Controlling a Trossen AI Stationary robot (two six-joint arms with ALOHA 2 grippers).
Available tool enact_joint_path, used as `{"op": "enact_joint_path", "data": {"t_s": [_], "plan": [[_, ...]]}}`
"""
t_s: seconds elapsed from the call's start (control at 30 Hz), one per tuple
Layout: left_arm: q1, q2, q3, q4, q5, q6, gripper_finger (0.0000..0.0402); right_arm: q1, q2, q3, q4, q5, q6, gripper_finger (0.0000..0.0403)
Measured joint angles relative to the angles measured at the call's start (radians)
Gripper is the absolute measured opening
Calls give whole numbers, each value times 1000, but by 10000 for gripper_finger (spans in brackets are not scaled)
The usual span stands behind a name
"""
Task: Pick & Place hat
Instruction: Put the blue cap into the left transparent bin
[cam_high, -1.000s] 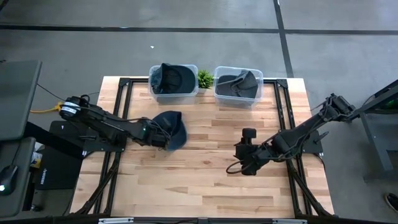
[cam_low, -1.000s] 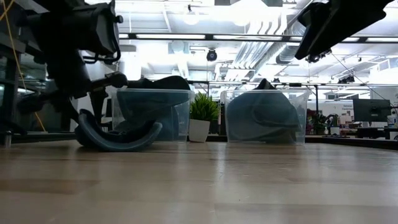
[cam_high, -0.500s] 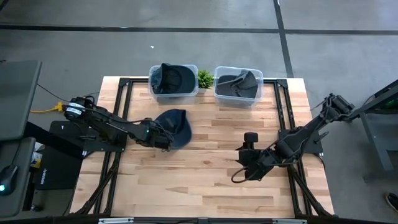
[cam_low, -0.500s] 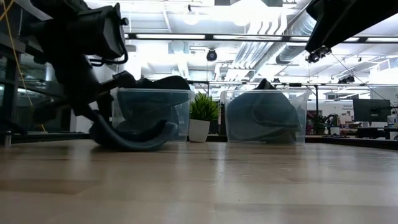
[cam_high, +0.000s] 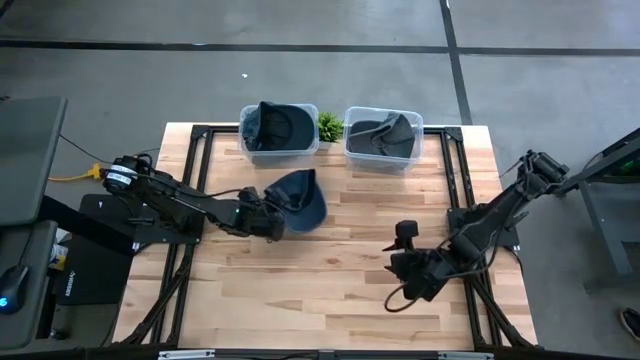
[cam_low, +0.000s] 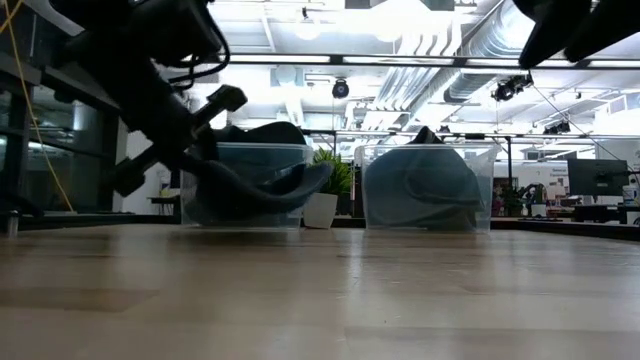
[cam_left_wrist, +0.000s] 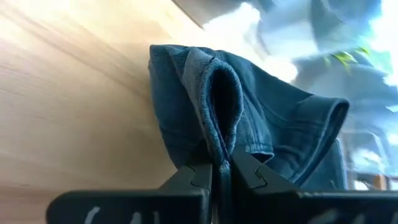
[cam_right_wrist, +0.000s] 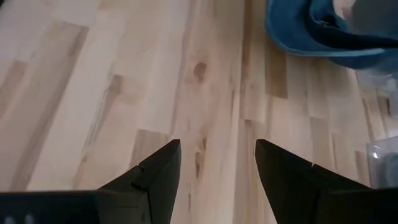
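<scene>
Gripping: we see the left gripper pinched tight on a fold of the blue hat, its two dark fingers pressed together with denim between them
Left gripper: in the high view it sits left of the table's middle, at the hat's left edge
Hat: in the high view the blue hat lies in front of the left bin; in the low view we see it lifted clear of the wood, hanging from the gripper in front of that bin
Right fingers: we find the right gripper part open with nothing between its fingers, only bare planks under them
Right gripper: in the high view it waits over the table's right half, well apart from the hat
Table: light wooden planks, its surface running across the low view
Left bin: clear plastic at the far edge, holding a dark hat
Right bin: clear plastic beside it, holding another dark hat
Plant: we spot a small green plant between the two bins, in a white pot
</scene>
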Motion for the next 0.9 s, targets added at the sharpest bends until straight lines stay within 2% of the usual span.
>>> {"op": "enact_joint_path", "data": {"t_s": [0.17,0.27,0.43,0.63,0.83,0.9], "plan": [[0,0,0,153,-2,124,10,20,0,0,5,6,4,202],[0,0,0,267,19,230,10,29,0,0,9,53,-9,202],[0,0,11,427,107,474,10,30,0,0,10,126,-149,202],[-1,0,78,443,251,686,10,30,0,0,7,118,-391,202],[1,-1,148,430,258,791,10,8,0,0,12,194,-506,202],[0,-1,162,429,230,802,10,-6,0,0,35,228,-525,202]]}}
